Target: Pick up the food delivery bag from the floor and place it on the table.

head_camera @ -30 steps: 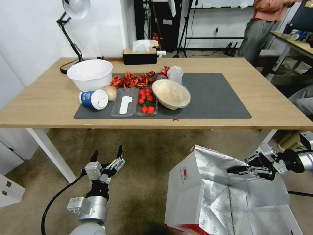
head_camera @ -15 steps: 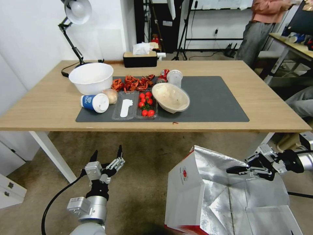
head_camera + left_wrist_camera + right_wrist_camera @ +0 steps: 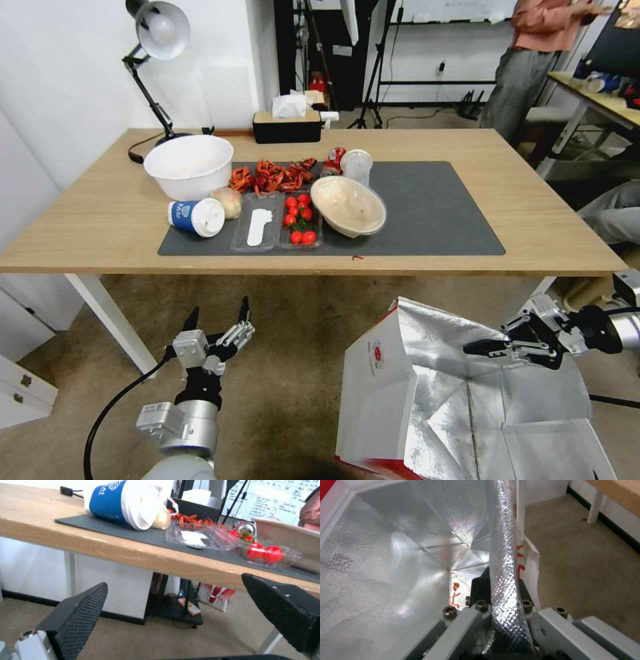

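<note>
The food delivery bag [image 3: 393, 407], white with red edges and a round red logo, hangs open at lower right in the head view, its silver foil lining showing. My right gripper [image 3: 477, 347] is shut on the bag's foil rim. In the right wrist view the rim [image 3: 502, 555] runs pinched between the right gripper [image 3: 501, 600] jaws. My left gripper [image 3: 220, 312] is open and holds nothing, at about table height in front of the table [image 3: 100, 220]. The left wrist view shows the table edge [image 3: 110, 552] past its open fingers [image 3: 80, 615].
The dark mat [image 3: 433, 200] carries a white bowl [image 3: 189, 165], a tipped blue cup [image 3: 195, 217], tomatoes [image 3: 298, 219], crayfish and a beige bowl [image 3: 348, 205] on its left half; its right half is bare. A lamp, a tissue box and white table legs [image 3: 110, 320] stand nearby.
The table has slid down a little in the head view, so the camera moved. Both grippers and the bag keep their places in the picture.
</note>
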Available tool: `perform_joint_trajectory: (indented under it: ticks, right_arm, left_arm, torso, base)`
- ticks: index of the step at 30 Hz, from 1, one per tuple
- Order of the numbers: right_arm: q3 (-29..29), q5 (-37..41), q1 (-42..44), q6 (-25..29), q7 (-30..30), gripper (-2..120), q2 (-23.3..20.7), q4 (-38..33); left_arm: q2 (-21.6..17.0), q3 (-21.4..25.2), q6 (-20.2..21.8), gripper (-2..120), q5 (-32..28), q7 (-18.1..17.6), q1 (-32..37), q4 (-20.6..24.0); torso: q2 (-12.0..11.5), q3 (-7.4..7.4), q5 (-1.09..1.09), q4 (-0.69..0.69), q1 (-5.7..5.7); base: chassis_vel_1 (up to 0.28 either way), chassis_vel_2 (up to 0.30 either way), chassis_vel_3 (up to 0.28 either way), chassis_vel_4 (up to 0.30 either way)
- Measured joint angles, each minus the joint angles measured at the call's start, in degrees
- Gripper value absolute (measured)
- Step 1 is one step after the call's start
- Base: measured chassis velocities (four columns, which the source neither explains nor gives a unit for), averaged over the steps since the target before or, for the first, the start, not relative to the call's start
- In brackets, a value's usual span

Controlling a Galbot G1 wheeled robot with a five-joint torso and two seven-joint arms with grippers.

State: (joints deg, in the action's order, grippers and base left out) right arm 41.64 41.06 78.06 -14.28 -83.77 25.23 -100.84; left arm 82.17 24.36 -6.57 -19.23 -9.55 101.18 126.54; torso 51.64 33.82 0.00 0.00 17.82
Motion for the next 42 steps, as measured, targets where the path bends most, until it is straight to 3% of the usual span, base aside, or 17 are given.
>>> perform_joint_trajectory:
  ticks: [29,42]
  right_arm:
    - [-0.3,-0.1,0.1,0.4,0.4,0,-0.4,0.0]
    - [-0.3,-0.1,0.1,0.4,0.5,0,0.2,-0.1]
  left_arm:
    - [-0.4,0.9,-0.2,100,-1.2,-0.1,-0.4,0.1]
    - [-0.2,0.4,-0.6,100,-1.5,0.0,0.0,0.0]
  torso:
    - [8.3,4.66,0.0,0.0,3.66]
    - [9.2,5.2,0.0,0.0,4.01]
  base:
    - [0.0,0.0,0.0,0.0]
    - [0.0,0.0,0.0,0.0]
